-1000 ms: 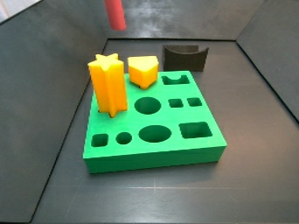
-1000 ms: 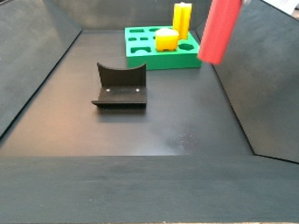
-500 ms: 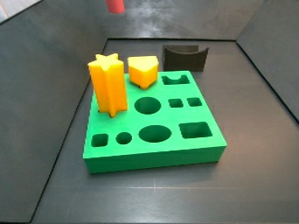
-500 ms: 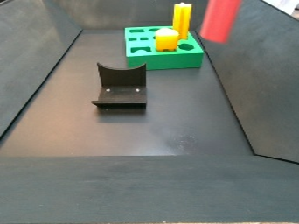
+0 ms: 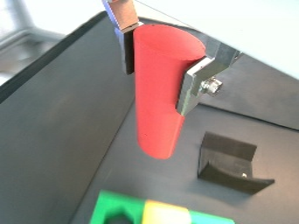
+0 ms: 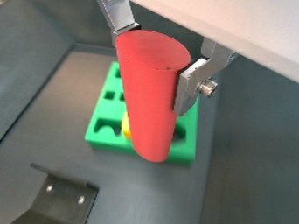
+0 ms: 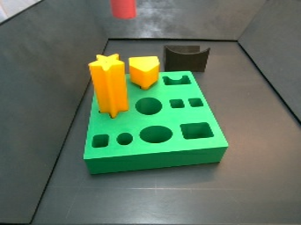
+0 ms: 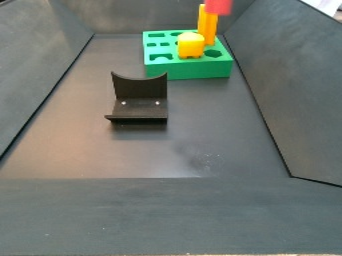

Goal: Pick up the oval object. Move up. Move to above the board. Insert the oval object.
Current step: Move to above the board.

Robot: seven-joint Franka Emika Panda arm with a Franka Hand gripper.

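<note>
Both wrist views show the gripper point(image 5: 160, 68) up in the air, with its two silver fingers point(image 5: 195, 83) pressed on the sides of the oval object point(image 5: 160, 92), so it is gripping this red peg near the flat top. The peg hangs upright under the fingers, and its lower end is free, touching nothing. In a wrist view the board point(image 6: 187, 133) lies on the floor below and behind the peg, and the peg covers a part of it. The yellow block point(image 6: 125, 127) shows only a little beside the peg there. The fixture point(image 5: 232, 161), dark and L-shaped, stands on the floor well apart from the board.

In a side view only the bottom end of the oval object point(image 7: 123, 8) is visible at the upper edge of the picture, high over the far end of the floor and behind the board point(image 7: 153, 132). The gripper itself is out of the picture there. The orange star peg point(image 7: 108, 85) stands upright in a hole of the board, and the yellow block point(image 7: 143, 72) sits just beside it. The round, oval and square holes at the near side of the board are open. In a side view the red peg point(image 8: 215, 6) is again only a small piece at the top edge, above the orange star peg point(image 8: 209, 26).
</note>
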